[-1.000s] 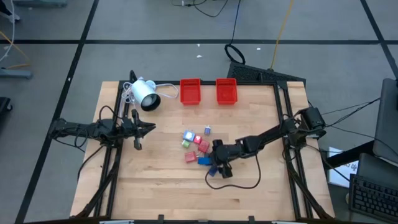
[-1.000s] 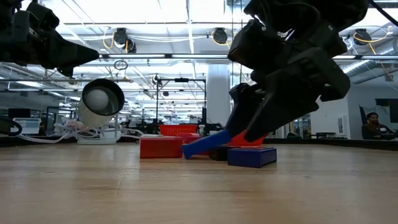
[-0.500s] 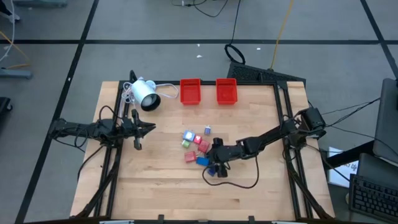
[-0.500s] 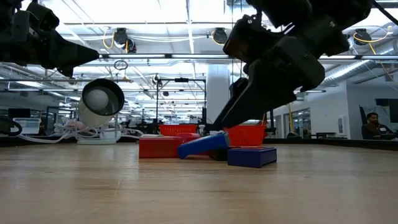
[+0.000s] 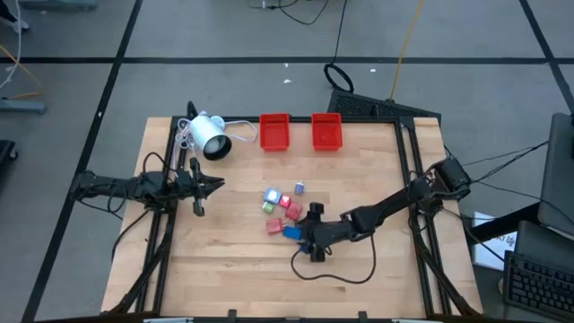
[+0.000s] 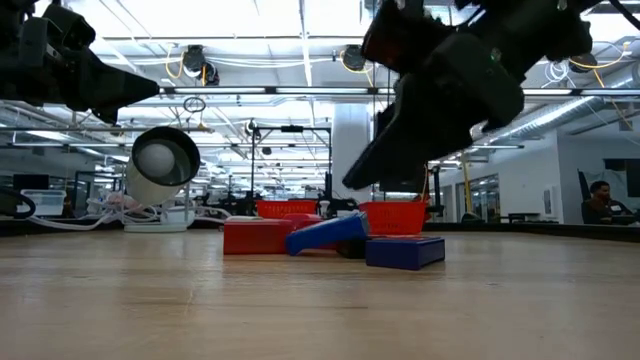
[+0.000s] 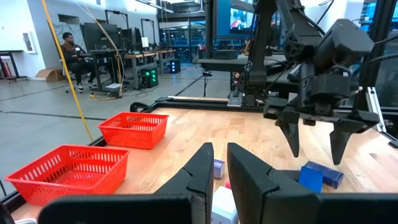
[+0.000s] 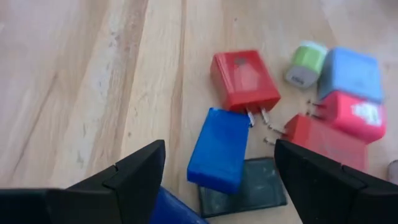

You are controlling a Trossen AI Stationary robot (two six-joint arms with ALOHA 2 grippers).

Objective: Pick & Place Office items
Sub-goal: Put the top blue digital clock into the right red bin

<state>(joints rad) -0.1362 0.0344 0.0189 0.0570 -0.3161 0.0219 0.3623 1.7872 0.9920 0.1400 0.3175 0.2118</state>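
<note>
The right gripper (image 5: 311, 248) hangs over the middle of the table (image 5: 224, 278), fingers spread wide, holding nothing, just above the office items (image 5: 285, 213); a blue block (image 8: 219, 149) lies between its fingers. The left gripper (image 5: 213, 185) waits nearly shut near the left edge. At the far edge, two red trays (image 5: 274, 131) sit side by side; both are empty.

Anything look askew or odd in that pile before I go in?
One thing: the blue rectangular block lies tilted, one end propped on the dark flat square piece, below the open right claw. In the low view it slants off the wooden table. The other pieces lie flat.
</note>
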